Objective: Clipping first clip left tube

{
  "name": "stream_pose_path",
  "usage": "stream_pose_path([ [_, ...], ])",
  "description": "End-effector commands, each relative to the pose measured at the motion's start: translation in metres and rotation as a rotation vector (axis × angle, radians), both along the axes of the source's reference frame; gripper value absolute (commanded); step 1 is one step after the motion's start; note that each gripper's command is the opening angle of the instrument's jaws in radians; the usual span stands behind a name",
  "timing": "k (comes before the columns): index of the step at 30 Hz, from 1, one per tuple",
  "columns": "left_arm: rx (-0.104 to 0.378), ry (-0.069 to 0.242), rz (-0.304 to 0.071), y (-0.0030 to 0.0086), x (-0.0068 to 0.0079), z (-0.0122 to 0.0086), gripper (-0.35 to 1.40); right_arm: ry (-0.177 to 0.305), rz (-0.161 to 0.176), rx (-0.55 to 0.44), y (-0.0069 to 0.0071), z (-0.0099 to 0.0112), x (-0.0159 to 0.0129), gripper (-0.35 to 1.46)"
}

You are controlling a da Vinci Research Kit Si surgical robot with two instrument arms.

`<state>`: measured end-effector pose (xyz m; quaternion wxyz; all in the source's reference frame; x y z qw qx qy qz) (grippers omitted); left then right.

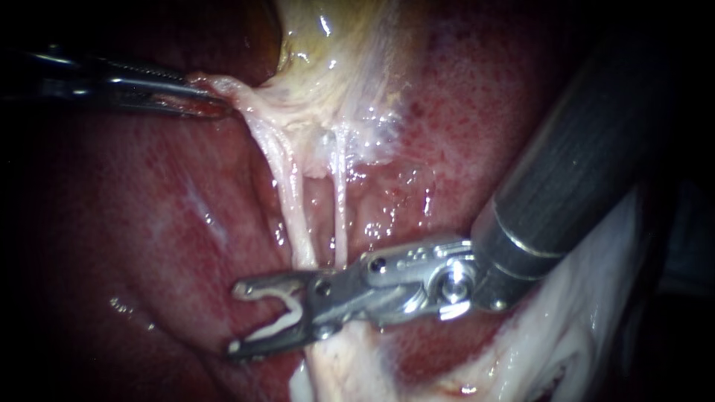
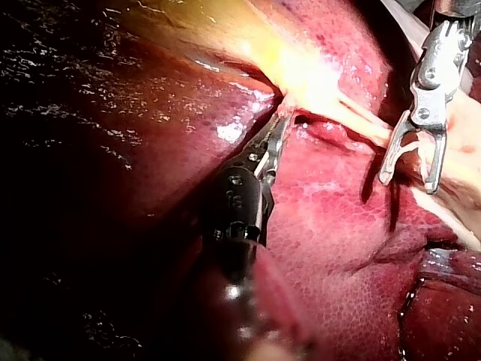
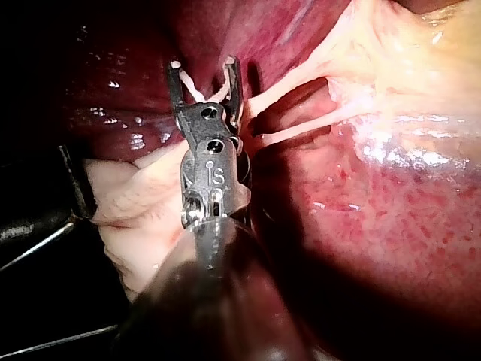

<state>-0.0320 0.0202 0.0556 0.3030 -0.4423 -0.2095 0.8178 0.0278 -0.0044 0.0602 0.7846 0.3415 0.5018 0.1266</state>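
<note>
Endoscope view. Nearest you, the dark shaft [image 1: 588,141] of your right instrument comes in from the upper right and ends in the right tool [image 1: 238,318]. Its jaws stand wide apart, tips toward the view's left. They carry a white clip [image 1: 283,325], one leg lying along each jaw; nothing else sits between them.

Just behind the hinge [image 1: 322,286] the left tube [image 1: 292,201] comes down, pale and taut, with the thinner right tube [image 1: 340,208] just beside it. Both cross behind the hinge, not through the open mouth, so the clip straddles neither. The right wrist view agrees: both tubes lie against the outer side of one jaw.

Farther back, your left tool [image 1: 212,104] is closed on a flap [image 1: 223,83] of pale tissue at the foot of the gallbladder [image 1: 328,45] and holds it out toward the view's left. That pull is likely why the tubes stand stretched and raised off the liver [image 1: 149,223], with a gap between them where one jaw could pass.

Judgement: this is the approach, and the clip is not yet placed. The next move calls for bringing the open mouth round the left tube alone, so that it lies between the clip's legs. The risks are catching the right tube as well, or tearing a thin tube on a jaw tip.
</note>
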Motion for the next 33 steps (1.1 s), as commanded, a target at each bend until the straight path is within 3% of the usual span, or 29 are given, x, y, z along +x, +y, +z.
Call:
stream_pose_path([
  [1, 0.000, -0.001, 0.001, 0.0000, 0.0000, -0.0001, -0.35, 0.001, -0.001, 0.000, 0.0000, -0.0001, 0.0000, 0.47],
  [7, 0.001, -0.003, 0.004, 0.0001, 0.0007, -0.0003, -0.35, 0.003, -0.003, 0.003, 0.0002, -0.0007, -0.0008, 0.47],
  [19, 0.007, -0.008, 0.009, 0.0004, 0.0022, -0.0016, -0.35, 0.011, 0.012, 0.018, 0.0023, -0.0036, -0.0046, 0.47],
  [33, 0.006, -0.005, 0.005, 0.0007, 0.0029, -0.0020, -0.35, 0.039, 0.038, 0.030, 0.0038, -0.0036, -0.0075, 0.47],
])
